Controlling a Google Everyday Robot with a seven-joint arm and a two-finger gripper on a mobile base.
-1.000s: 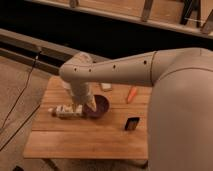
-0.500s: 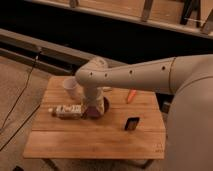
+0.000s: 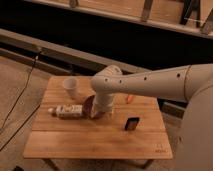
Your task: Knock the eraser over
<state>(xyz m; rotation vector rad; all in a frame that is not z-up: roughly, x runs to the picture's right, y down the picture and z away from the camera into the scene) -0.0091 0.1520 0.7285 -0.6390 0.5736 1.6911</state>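
The white robot arm bends down over the middle of the table, and its gripper (image 3: 100,113) sits low at the dark round bowl (image 3: 88,105); it is partly open, but whether it grips anything cannot be told. Just left of the bowl a bottle (image 3: 67,110) lies on its side, its pale label unreadable. A white cup (image 3: 71,86) stands behind. A thin orange stick (image 3: 129,99) lies to the right. The small black eraser with a reddish-brown face (image 3: 132,123) stands on the light wooden slatted table (image 3: 95,142), apart from the gripper, to its right.
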